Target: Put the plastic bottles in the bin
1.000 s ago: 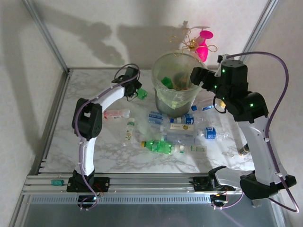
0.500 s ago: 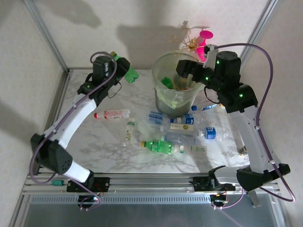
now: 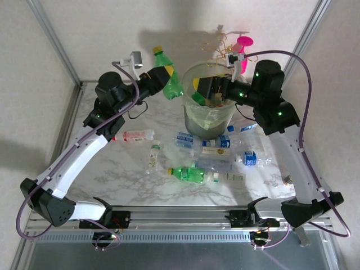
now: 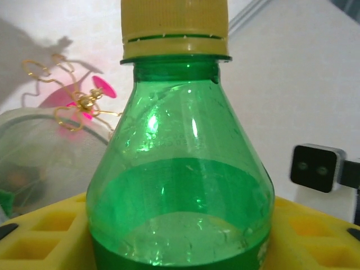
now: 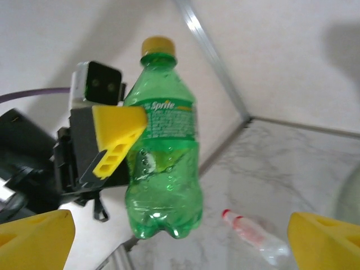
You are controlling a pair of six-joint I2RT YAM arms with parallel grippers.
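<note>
From above, a white marble-patterned table (image 3: 84,169) sits between pale walls and silver frame posts (image 3: 53,42); the bin (image 3: 211,124) stands at the back of the table with a pink-and-gold ornament (image 3: 239,48) behind it; loose bottles (image 3: 188,174) lie scattered in front of the bin. The left gripper (image 3: 167,76) is raised in the air just left of the bin's rim, clamped on a green bottle (image 3: 173,84) with a yellow cap, tilted; the right gripper (image 3: 197,90) hangs over the bin's mouth, with bottles already inside below it.

In the left wrist view, a pale wall fills the background; the green bottle (image 4: 180,185) stands between the yellow pads (image 4: 45,236), which press on its middle; its cap is yellow and its green plastic is translucent; the bin (image 4: 34,152) and ornament (image 4: 79,101) show behind at the left.

In the right wrist view, marble table (image 5: 292,163) meets a frame post (image 5: 208,50) and wall; the right gripper (image 5: 180,247) is spread wide with nothing between its yellow pads (image 5: 34,239); the green bottle (image 5: 166,152), labelled Sprite, hangs upright in the left gripper (image 5: 126,140); a clear red-capped bottle (image 5: 253,230) lies on the table below.
</note>
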